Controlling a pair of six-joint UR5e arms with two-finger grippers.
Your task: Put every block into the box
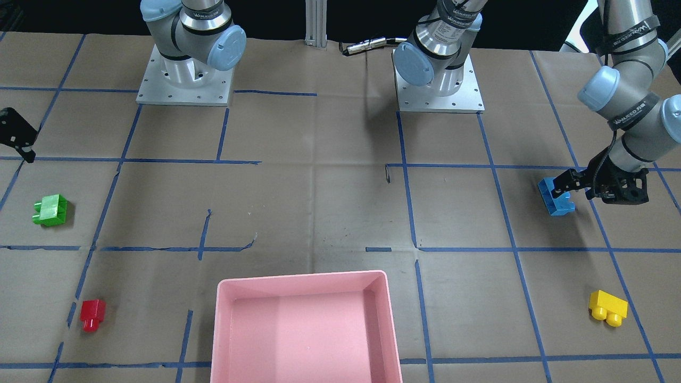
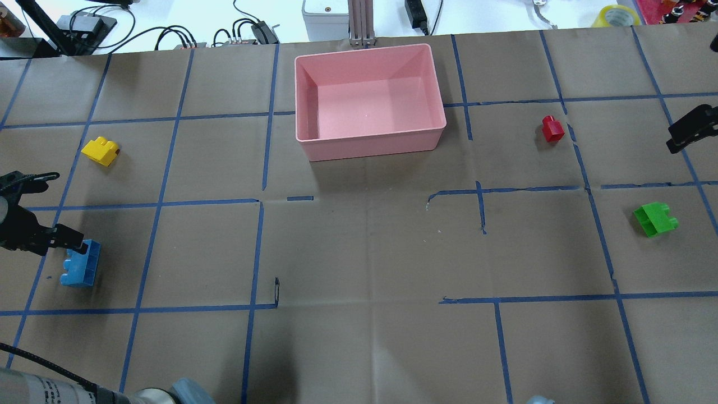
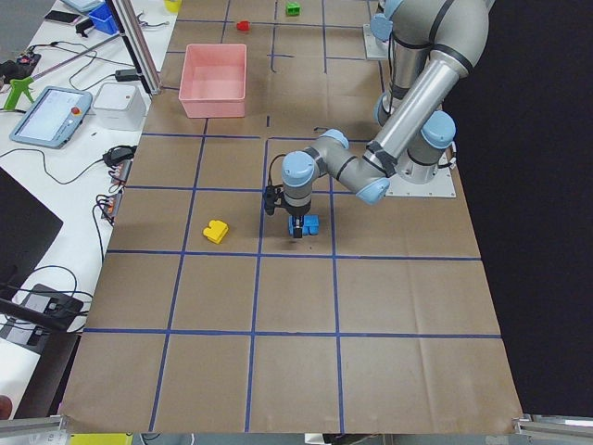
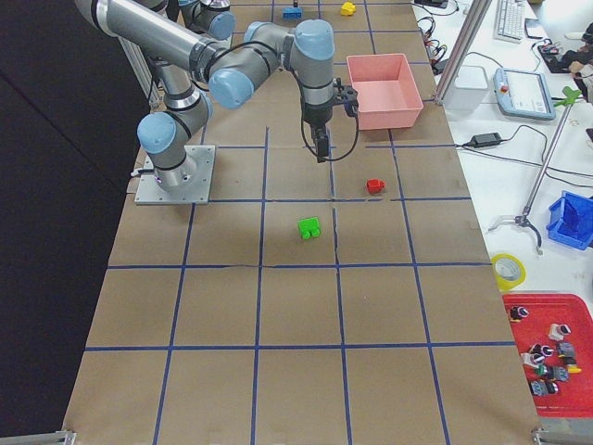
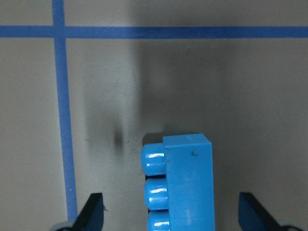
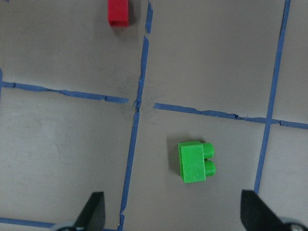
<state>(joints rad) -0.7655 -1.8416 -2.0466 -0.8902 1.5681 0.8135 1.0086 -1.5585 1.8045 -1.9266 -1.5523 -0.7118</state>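
Note:
The blue three-stud block point(image 5: 187, 183) lies on its side on the table between the spread fingers of my open left gripper point(image 5: 173, 211), which hangs just over it point(image 1: 596, 186) point(image 2: 56, 210). The yellow block point(image 2: 101, 151) lies further out on the left. My right gripper point(image 6: 173, 214) is open and empty, held high at the table's right edge point(image 2: 690, 128). Below it lie the green block point(image 6: 195, 162) point(image 2: 654, 219) and the red block point(image 6: 118, 12) point(image 2: 552, 128). The pink box point(image 2: 370, 137) stands empty at the far middle.
Brown paper with a grid of blue tape lines covers the table. Both arm bases point(image 1: 183, 80) point(image 1: 439, 80) stand on the robot's side. Cables, a tablet and small bins point(image 3: 56, 116) lie beyond the table's far edge.

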